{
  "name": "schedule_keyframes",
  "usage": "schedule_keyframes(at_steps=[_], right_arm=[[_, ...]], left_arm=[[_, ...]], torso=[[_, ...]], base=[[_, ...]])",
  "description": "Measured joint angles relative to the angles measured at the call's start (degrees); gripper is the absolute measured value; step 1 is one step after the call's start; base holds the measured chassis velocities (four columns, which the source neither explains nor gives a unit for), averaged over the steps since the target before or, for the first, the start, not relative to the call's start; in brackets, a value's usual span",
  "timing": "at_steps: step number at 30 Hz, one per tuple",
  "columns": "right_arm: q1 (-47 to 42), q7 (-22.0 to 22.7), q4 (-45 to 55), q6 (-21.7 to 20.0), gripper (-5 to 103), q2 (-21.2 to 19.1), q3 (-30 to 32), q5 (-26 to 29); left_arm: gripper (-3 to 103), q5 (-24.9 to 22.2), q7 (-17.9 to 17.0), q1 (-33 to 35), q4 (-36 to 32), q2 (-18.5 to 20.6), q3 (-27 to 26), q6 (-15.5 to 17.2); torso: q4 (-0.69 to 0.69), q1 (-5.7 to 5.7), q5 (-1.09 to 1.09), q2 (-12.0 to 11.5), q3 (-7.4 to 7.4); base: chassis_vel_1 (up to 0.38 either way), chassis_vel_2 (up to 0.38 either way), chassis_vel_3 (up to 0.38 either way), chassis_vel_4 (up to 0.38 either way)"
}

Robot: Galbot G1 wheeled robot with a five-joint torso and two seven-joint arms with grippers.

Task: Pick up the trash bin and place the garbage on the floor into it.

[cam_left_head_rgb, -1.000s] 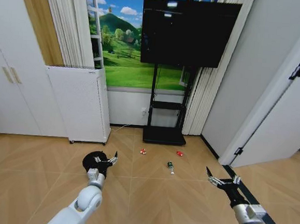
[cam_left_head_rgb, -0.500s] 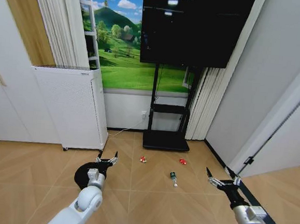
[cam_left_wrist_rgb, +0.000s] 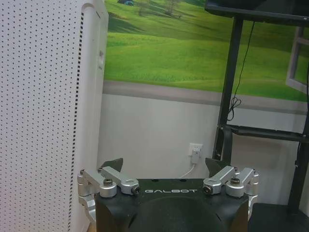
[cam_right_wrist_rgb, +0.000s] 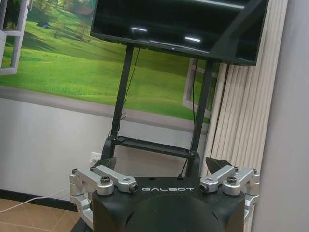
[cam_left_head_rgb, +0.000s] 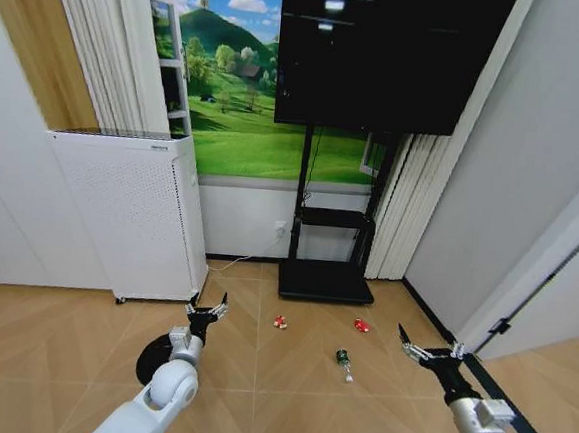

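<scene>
A: Since a second ago the whole head view has shifted: the camera has swung, so the TV and white cabinet sit differently in frame, while both arms hold the same pose.

B: Where's the trash bin?

A: On the floor at about 7 o'clock in the head view, half hidden behind the left gripper. That gripper hangs above it with fingers spread and nothing between them; the left wrist view shows the same wide gap.

B: And the other arm?

A: The right gripper is at 4 o'clock, also spread open and empty, waiting.

B: The garbage?

A: Three bits near the middle of the floor, in front of the TV stand base: a red-and-white wrapper at 6 o'clock, a small red bit to its right, and the green bottle nearer the robot.

B: So which step?

A: I judge it's the approach; the bin isn't grasped yet. Next the left gripper needs to come down onto the bin's rim and close there. The thin bag liner could slip under the fingers.
</scene>
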Motion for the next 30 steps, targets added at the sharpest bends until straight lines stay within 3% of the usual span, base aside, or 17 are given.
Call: schedule_keyframes(at_steps=[11, 30], right_arm=[[0.16, 0.29, -0.03, 0.51, 100, 0.94, -0.35, -0.63], [-0.52, 2.79, 0.91, 0.93, 100, 2.55, -0.22, -2.79]], left_arm=[[96, 0.17, 0.01, -0.02, 0.33, -0.17, 0.11, -0.05], [97, -0.33, -0.04, 0.61, -0.65, 0.93, -0.22, -0.19]], torso=[[0.0, 0.02, -0.02, 0.0, 0.01], [-0.01, -0.01, -0.02, 0.01, 0.0]], base=[[-0.057, 0.152, 0.07, -0.148], [0.0, -0.003, -0.001, 0.002]])
